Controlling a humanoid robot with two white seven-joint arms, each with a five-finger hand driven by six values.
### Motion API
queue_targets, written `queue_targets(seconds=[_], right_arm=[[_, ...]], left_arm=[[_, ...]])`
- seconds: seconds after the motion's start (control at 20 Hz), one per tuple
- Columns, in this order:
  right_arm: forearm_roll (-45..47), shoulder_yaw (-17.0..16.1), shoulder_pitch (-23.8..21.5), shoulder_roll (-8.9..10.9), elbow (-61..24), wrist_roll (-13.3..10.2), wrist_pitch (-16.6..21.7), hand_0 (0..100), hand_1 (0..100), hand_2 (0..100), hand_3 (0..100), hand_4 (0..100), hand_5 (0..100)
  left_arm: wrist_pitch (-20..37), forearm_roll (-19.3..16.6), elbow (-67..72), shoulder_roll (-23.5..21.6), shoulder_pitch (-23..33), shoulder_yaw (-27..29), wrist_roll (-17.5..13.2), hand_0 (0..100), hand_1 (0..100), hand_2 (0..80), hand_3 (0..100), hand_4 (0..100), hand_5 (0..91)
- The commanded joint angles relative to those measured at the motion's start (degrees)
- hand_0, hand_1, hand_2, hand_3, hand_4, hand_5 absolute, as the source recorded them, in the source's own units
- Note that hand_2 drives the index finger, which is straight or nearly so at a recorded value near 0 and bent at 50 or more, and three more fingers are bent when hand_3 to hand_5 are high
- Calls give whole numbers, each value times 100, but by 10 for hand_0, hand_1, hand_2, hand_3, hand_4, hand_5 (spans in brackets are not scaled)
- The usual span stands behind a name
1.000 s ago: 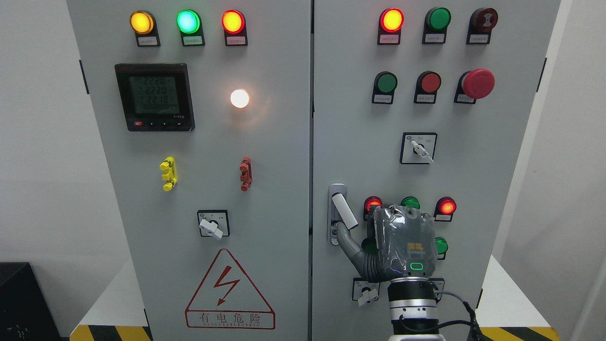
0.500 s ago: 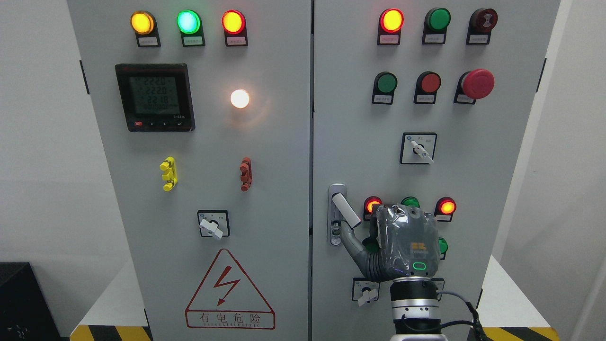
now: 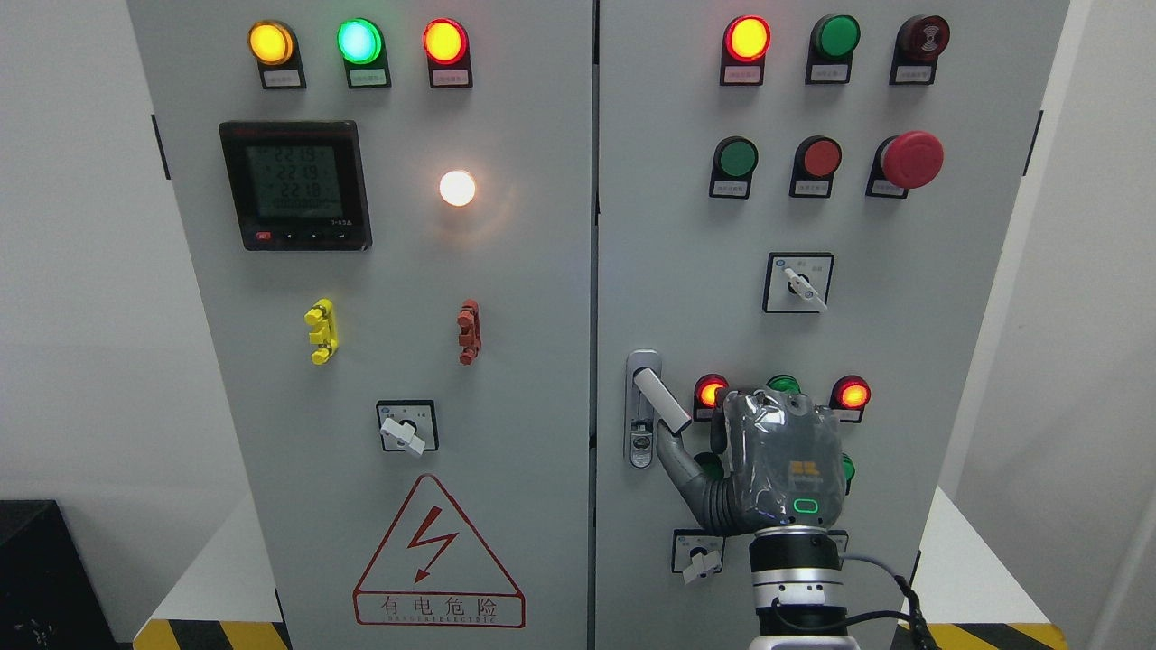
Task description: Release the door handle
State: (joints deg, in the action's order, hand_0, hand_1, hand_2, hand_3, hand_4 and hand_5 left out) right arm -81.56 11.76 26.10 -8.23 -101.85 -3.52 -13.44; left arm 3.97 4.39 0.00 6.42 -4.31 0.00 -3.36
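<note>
Door handle (image 3: 659, 401) sits on the left edge of the right-hand cabinet door (image 3: 686, 226), its white lever tilted down to the right off a silver backplate, the keyhole showing just below. Right hand (image 3: 777, 456) is up in front of the door, back of the hand to the camera, arm rising from the bottom edge right of the middle. Thumb (image 3: 679, 460) stretches up and left, its tip right under the lower end of the lever; whether it touches or just clears it, I can't tell from this angle. The other fingers are tucked behind the grey palm cover, so whether they are spread or curled is hidden, and so is whether the hand holds anything.

That hand is blocking plenty: a green lamp (image 3: 784, 384) peeks over the knuckles, another green one (image 3: 846, 468) shows only as a sliver on the right, and the selector switch (image 3: 697, 555) low on the door is partly covered by the wrist. Red lamps (image 3: 711, 392) and (image 3: 851, 394) glow on either side of the hand.

Left door carries the meter (image 3: 295, 185), digits too blurred to read, and the warning triangle (image 3: 438, 552). Labels under the lamps are too small to make out. Black box (image 3: 41, 578) at lower left is cut off by the frame.
</note>
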Motion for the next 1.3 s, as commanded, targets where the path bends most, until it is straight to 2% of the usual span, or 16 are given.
queue_targets(seconds=[0.0, 1.25], right_arm=[[0, -77, 9, -3, -63, -9, 8, 408, 340, 867, 1000, 999, 918], [88, -165, 96, -3, -98, -9, 26, 421, 322, 863, 1000, 996, 917]], left_arm=[[-2, 0, -114, 0, 0, -123, 3, 0, 0, 23, 90, 12, 0], [-2, 0, -114, 0, 0, -123, 3, 0, 0, 24, 85, 12, 0]])
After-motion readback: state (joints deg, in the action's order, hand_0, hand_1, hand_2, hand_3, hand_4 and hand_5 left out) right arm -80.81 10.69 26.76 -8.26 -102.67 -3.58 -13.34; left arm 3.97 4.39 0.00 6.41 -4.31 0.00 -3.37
